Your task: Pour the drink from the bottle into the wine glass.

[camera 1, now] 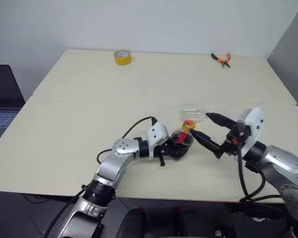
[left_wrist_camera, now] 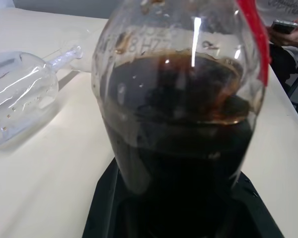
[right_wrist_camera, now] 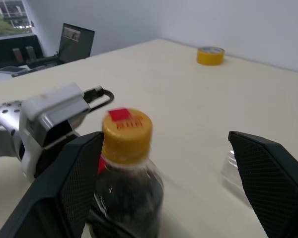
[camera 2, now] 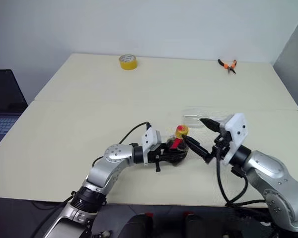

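I hold the squat clear plastic bottle (camera 1: 181,140) of dark brown drink (left_wrist_camera: 181,148) clamped in my left gripper (camera 1: 175,145), near the table's (camera 1: 64,129) front edge. My right gripper (right_wrist_camera: 174,183), spread wide, brackets its ribbed yellow cap (right_wrist_camera: 126,131); uncapping comes next. The clear stemmed wine glass (left_wrist_camera: 20,94) lies toppled just beyond and needs righting.

Office-like lab, bare grey walls, pale worktables (camera 1: 64,124), laptop (camera 1: 2,99) alongside, pliers (camera 1: 221,59) and tape roll (camera 1: 122,57) (yellow)

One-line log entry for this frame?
left gripper: shut on bottle | right gripper: open at cap | wine glass: lying down
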`<state>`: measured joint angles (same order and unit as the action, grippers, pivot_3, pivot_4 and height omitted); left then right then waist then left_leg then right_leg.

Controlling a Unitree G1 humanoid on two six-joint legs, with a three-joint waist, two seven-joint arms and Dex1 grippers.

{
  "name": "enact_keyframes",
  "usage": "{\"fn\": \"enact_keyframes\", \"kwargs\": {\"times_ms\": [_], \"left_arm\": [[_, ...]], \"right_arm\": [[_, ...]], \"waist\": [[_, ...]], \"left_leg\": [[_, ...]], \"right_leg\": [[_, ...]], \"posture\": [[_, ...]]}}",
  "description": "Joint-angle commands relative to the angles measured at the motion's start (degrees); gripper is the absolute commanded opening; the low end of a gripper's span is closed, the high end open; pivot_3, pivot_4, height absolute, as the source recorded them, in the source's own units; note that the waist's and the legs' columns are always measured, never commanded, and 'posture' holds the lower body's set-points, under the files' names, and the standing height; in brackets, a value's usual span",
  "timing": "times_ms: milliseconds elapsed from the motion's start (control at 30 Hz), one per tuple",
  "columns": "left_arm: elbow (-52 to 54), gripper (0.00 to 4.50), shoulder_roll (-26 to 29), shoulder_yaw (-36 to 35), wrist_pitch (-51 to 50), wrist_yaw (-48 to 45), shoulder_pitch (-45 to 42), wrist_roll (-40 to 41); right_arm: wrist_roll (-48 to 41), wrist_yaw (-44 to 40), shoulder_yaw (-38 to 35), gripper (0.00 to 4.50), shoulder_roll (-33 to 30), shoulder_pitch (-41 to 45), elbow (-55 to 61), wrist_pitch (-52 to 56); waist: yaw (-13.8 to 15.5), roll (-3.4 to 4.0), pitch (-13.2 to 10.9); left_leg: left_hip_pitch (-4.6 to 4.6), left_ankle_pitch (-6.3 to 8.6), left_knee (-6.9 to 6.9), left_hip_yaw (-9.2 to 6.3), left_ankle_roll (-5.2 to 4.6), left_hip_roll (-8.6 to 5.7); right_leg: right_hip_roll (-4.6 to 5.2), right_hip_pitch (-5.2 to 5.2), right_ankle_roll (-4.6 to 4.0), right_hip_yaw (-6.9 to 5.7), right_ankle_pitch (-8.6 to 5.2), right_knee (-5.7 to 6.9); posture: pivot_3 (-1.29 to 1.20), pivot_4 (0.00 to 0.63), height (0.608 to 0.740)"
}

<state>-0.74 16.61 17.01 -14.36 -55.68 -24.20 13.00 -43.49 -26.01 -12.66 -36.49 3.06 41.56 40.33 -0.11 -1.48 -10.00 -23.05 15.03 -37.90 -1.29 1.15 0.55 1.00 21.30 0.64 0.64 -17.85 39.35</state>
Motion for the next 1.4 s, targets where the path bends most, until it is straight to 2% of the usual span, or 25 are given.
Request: {"fn": "enact_keyframes", "kwargs": {"times_ms": [33,133,233,400,667,833,1033,1200,1400], "left_arm": [[2.46,0.95,-0.43,-0.64,1.68,-0.33,-0.50,1.18],[2.40,0.95,-0.43,-0.60,1.73,-0.43,-0.50,1.20],[2.31,0.95,-0.48,-0.52,1.71,-0.48,-0.61,1.16],[2.34,0.95,-0.52,-0.38,1.59,-0.51,-0.63,1.14],[2.13,0.95,-0.70,-0.31,1.62,-0.33,-0.80,1.08],[1.91,0.95,-0.77,-0.36,1.76,-0.38,-0.88,1.02],[2.06,0.95,-0.68,-0.33,1.81,-0.44,-0.67,0.99],[2.21,0.95,-0.51,-0.34,1.83,-0.62,-0.50,1.04],[1.85,0.95,-0.31,-0.34,1.97,-0.76,-0.72,1.18]], "right_arm": [[-5.55,-1.97,-3.51,4.27,-1.83,-1.23,2.04,1.65],[-8.70,-4.13,-3.91,4.27,-4.46,-2.44,3.33,3.20],[-9.74,-1.76,-1.30,4.27,-3.64,1.39,4.17,3.15],[-4.33,4.07,4.78,4.27,0.61,9.75,2.59,2.39],[4.25,4.57,9.93,4.27,1.32,12.36,0.77,0.45],[6.81,4.81,8.68,4.27,1.29,11.47,-0.47,-0.13],[4.86,3.77,5.32,4.27,0.89,8.26,-0.14,-0.21],[-0.11,2.16,1.29,4.27,0.59,4.65,0.98,0.91],[-6.36,-2.12,-2.85,4.27,-3.56,0.08,2.84,3.23]], "waist": [[0.00,0.00,0.00],[-0.07,0.00,0.00],[-0.17,0.00,0.00],[-0.25,0.00,0.00],[-0.03,0.00,0.00],[-0.05,0.01,0.00],[-0.05,0.01,0.00],[-0.04,0.00,0.00],[-0.03,0.01,0.00]], "left_leg": [[0.00,0.00,0.00,0.00,0.00,0.00],[0.01,0.00,0.01,0.00,0.00,0.02],[0.02,0.00,0.01,0.00,0.00,0.03],[0.03,0.00,0.01,-0.03,0.00,0.04],[-0.04,0.00,-0.02,-0.01,0.00,-0.02],[-0.02,0.00,0.00,-0.01,0.00,0.00],[-0.03,0.00,0.00,-0.01,0.00,0.00],[-0.02,0.00,0.00,-0.01,0.00,0.00],[-0.02,0.00,0.00,-0.01,0.00,0.00]], "right_leg": [[0.00,0.00,0.00,0.00,0.00,0.01],[-0.03,0.00,0.00,0.01,0.00,0.01],[-0.05,0.00,0.00,0.01,0.00,0.01],[-0.08,0.01,0.00,0.01,0.00,0.04],[0.01,0.02,0.01,0.00,0.00,-0.04],[-0.01,0.03,0.01,-0.01,0.00,-0.02],[0.00,0.02,0.01,0.00,0.00,-0.02],[0.00,0.01,0.01,0.00,0.00,-0.02],[-0.01,0.01,0.00,0.00,0.00,-0.01]], "posture": [[0.00,0.150,0.740],[0.00,0.150,0.740],[0.00,0.150,0.740],[0.00,0.150,0.740],[0.00,0.150,0.740],[0.00,0.150,0.740],[0.00,0.150,0.740],[0.00,0.150,0.740],[0.00,0.150,0.740]]}}
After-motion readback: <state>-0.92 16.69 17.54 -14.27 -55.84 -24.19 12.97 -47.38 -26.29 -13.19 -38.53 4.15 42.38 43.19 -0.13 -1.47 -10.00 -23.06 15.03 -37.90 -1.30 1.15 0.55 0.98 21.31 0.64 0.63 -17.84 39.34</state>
